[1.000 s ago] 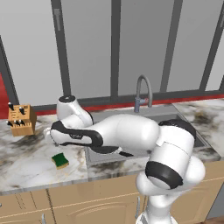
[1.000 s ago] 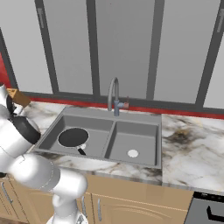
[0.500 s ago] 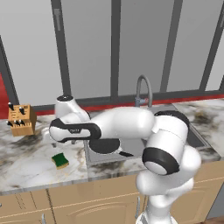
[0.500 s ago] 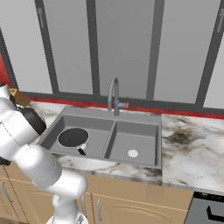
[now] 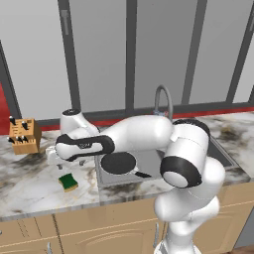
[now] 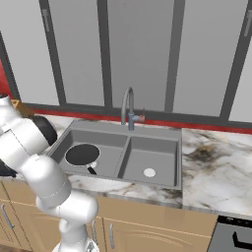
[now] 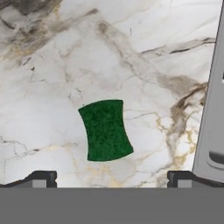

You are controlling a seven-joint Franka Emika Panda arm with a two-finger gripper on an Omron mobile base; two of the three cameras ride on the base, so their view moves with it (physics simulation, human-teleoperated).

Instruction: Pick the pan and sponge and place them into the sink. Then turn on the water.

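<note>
The gripper (image 7: 112,179), fingers spread, hovered over the sponge (image 7: 106,130) on the counter (image 7: 52,65); the pan (image 5: 118,162) lay in the sink (image 6: 162,140).

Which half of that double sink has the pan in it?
The basin on the far side from the bare one: the pan lies in the sink's left basin as the right base view shows it. The other shows just its pale drain.

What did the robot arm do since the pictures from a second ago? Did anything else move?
The arm raised its elbow, keeping its end effector nearly still over the sponge on the counter. The end effector is open and grabbed nothing. The sponge stayed put, the pan stayed in the left basin, and the faucet has no water running.
</note>
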